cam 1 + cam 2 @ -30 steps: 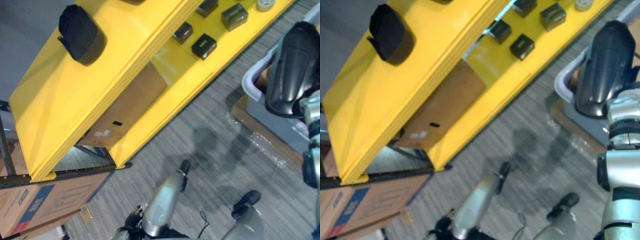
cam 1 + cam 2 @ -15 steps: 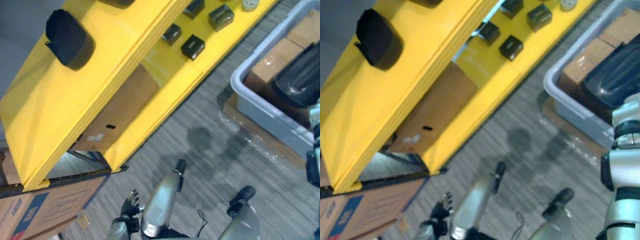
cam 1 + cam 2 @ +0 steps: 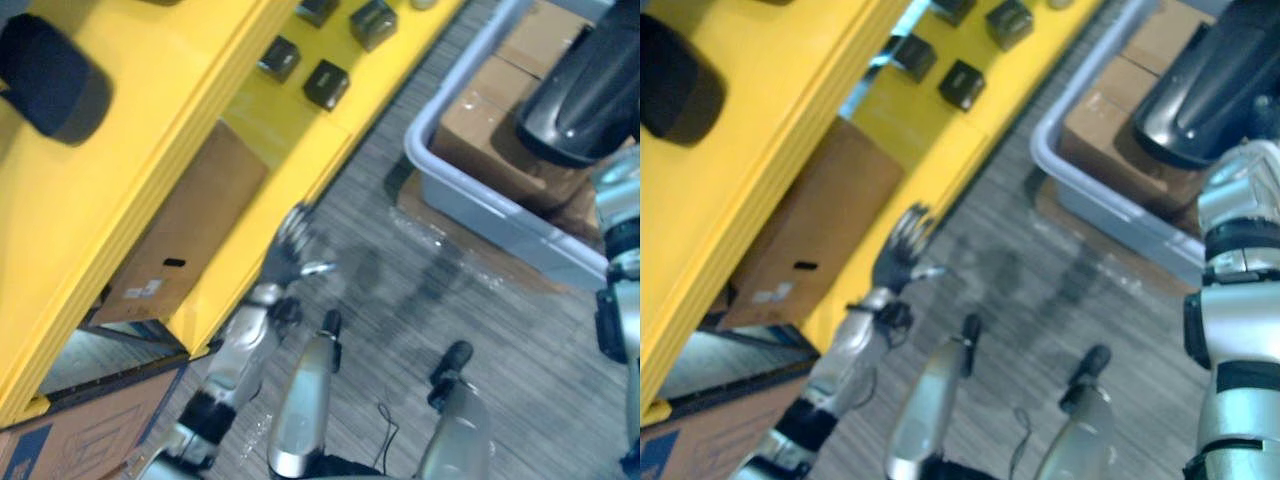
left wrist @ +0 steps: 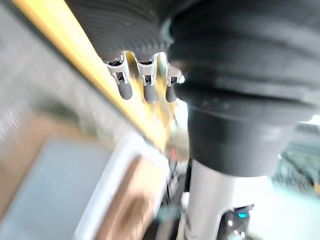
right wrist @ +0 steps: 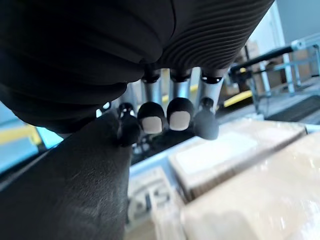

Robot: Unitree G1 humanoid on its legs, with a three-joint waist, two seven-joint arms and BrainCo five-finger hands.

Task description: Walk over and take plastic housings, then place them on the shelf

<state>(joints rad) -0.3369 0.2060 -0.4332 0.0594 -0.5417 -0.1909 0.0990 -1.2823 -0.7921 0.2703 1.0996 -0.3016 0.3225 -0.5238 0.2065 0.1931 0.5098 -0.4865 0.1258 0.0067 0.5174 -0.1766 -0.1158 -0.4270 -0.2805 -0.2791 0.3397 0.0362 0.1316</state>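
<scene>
The right hand grasps a black plastic housing: its dark-tipped fingers are curled against the smooth dark shell (the right wrist view shows this from very close). The housing hangs above a grey bin that stands on the floor and contains cardboard boxes. The left hand is raised near the front edge of the yellow shelf, its fingers straight and spread, holding nothing. A second housing lies on the upper board of the shelf. Some small black boxes sit on the lower board, and a cardboard box stands on it too.
</scene>
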